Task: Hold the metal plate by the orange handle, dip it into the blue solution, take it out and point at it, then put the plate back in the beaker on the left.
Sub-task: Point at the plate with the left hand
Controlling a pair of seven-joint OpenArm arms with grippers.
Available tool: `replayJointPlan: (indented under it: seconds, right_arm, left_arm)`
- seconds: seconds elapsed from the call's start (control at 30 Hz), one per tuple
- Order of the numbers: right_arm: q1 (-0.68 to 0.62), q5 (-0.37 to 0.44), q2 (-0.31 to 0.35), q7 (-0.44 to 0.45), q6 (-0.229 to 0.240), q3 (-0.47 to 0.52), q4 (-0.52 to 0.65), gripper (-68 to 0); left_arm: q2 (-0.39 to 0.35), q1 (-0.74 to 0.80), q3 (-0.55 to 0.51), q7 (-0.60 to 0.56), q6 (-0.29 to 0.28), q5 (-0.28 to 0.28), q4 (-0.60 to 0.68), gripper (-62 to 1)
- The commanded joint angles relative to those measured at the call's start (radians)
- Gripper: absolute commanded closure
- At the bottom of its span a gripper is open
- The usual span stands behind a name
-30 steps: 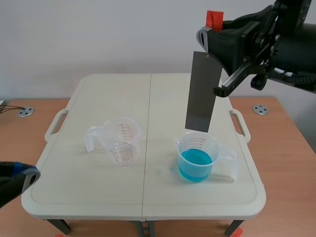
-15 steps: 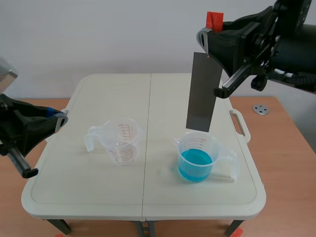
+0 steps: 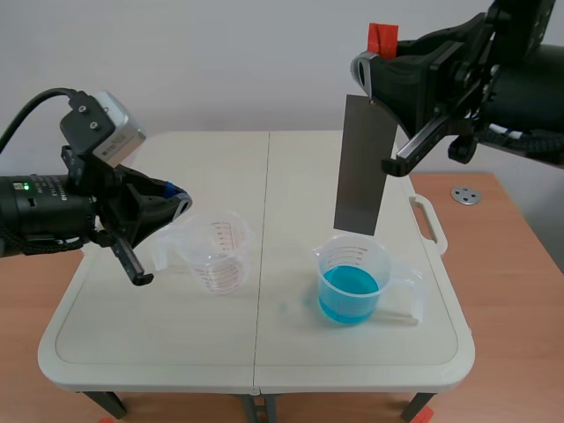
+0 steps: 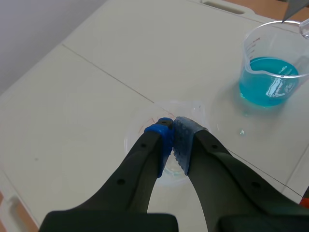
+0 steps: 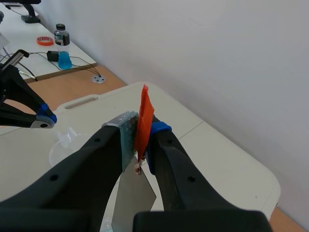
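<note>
Up high, on the right arm's side of the scene view: the right gripper (image 3: 372, 69), closed on the orange handle (image 3: 382, 37). Hanging from that handle, nearly upright with a slight tilt, the grey metal plate (image 3: 361, 167), lower edge just above the rim of the blue-filled beaker (image 3: 354, 280) and out of the liquid. Standing on the cream table (image 3: 159, 352), just left of its middle seam, the empty clear beaker (image 3: 216, 251), red marks on its wall. Just beside that beaker's handle and raised off the table, the left gripper (image 3: 174, 201). Hard to judge its fingers from the scene view. Plain only in the left wrist view: blue pads pressed together with nothing between them, directly over the empty beaker, with the blue solution (image 4: 268, 82) ahead and off to one side. Shown only in the right wrist view: the orange handle pinched flat between both pads, the plate's top dropping away beneath the fingers. Also only there, on a far desk: a bottle of blue liquid (image 5: 62, 42) and a roll of orange tape (image 5: 44, 40).
</note>
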Motion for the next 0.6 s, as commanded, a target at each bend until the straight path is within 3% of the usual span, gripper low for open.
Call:
replayJointPlan:
  seconds: [0.0,0.3,0.57]
  right_arm:
    - [0.006,0.015,0.003,0.011,0.006,0.002,0.015,-1.3]
    - [0.006,0.015,0.003,0.011,0.006,0.002,0.015,-1.3]
    - [0.006,0.015,0.002,0.011,0.006,0.002,0.015,-1.3]
  left_arm:
    - [0.02,-0.026,0.01,-0.013,-0.015,-0.001,0.0,-2.1]
    - [0.14,-0.151,0.111,-0.014,-0.09,0.113,-0.126,-2.1]
    - [0.226,-0.245,0.157,-0.01,-0.144,0.158,-0.203,-2.1]
